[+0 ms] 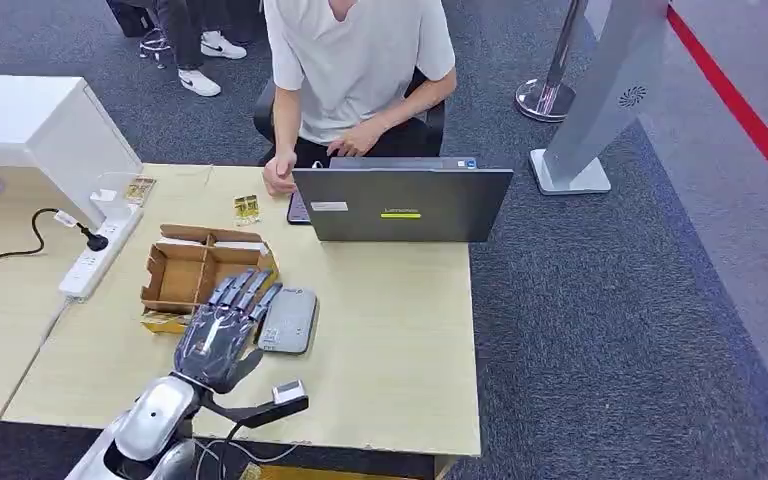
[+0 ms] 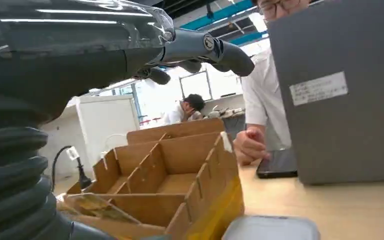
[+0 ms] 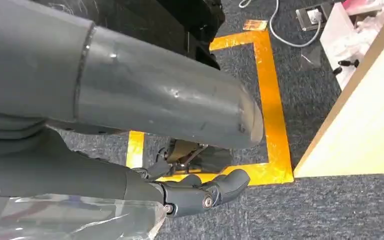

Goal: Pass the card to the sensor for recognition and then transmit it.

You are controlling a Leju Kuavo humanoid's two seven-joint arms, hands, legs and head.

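Head view: left robot hand (image 1: 222,330) flat, fingers spread, empty, over the light wood table (image 1: 400,340) between the divided brown cardboard box (image 1: 195,272) and the flat grey card sensor (image 1: 288,320). Left wrist view: yellow-printed card (image 2: 97,207) lies at the box's near edge. Right wrist view: right robot hand (image 3: 195,192) hangs over carpet, fingers loosely curled, empty.

Pale wood counter (image 1: 400,330) — brown cardboard box (image 1: 195,272), grey sensor (image 1: 288,320), grey laptop (image 1: 400,205) with a yellow-green stripe — blue-grey carpet (image 1: 600,330).
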